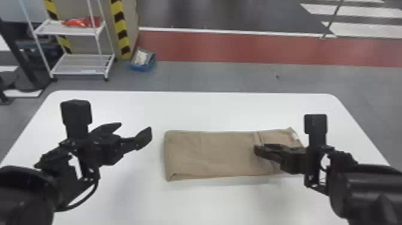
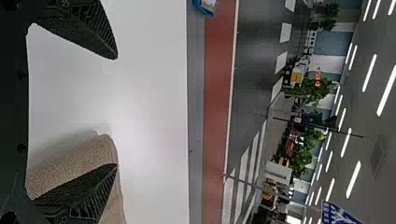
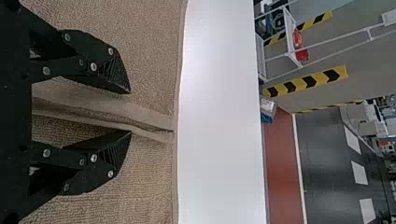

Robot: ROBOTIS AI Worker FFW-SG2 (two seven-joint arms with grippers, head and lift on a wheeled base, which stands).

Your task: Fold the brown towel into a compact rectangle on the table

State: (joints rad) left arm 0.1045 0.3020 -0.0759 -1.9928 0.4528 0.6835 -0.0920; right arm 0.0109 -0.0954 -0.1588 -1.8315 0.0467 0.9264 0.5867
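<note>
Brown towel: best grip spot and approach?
I'd pinch the towel's left folded end, coming from the robot's left: it looks rounded and layered there, and the open left gripper hangs just off that side.

Pretty bright room on my end. From the left wrist view I can see rows of long white ceiling strip lights (image 2: 370, 73), and they look blown out against the dim grey ceiling (image 2: 379, 154). The smooth white tabletop (image 1: 191, 110) is the brightest big surface in the head view, with a soft pale glare patch on it in the left wrist view. Shadows are all mushy: a faint grey one below the black left arm (image 1: 27, 191), another along the near side of the folded brown terry towel (image 1: 215, 154). The rounded black right arm (image 1: 371, 182) catches a dull sheen on top.
</note>
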